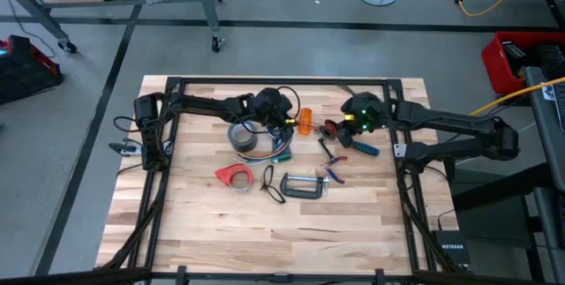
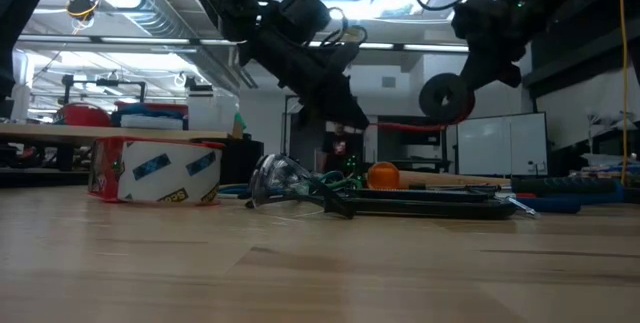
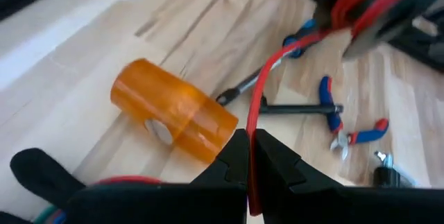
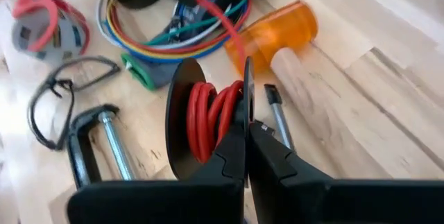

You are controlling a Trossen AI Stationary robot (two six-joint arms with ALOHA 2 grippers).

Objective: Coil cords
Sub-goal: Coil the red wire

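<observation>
Left gripper [image 3: 248,156] sat over the table's middle, near the grey tape roll [image 1: 246,135], fingers clenched on a thin red cord [image 3: 258,106]. That red cord ran taut across to the right gripper [image 4: 248,144], which was clamped on the rim of a black spool [image 4: 182,120] wound with red cord turns; both were lifted off the light wooden tabletop [image 1: 265,232], spool hanging in the air in the low view [image 2: 446,98]. The rest of the cords, a loose bunch of red, green, blue and orange wires [image 4: 166,40], lay on the table under the left gripper, beside the tape roll. An orange translucent mallet head [image 3: 173,109] lay between the two grippers. Nearby on the table: red tape dispenser [image 1: 234,176], grey metal C-clamp [image 1: 305,186], black-framed safety glasses [image 4: 59,99], small blue-and-red pliers [image 3: 357,135], blue-handled tool [image 1: 365,148].
</observation>
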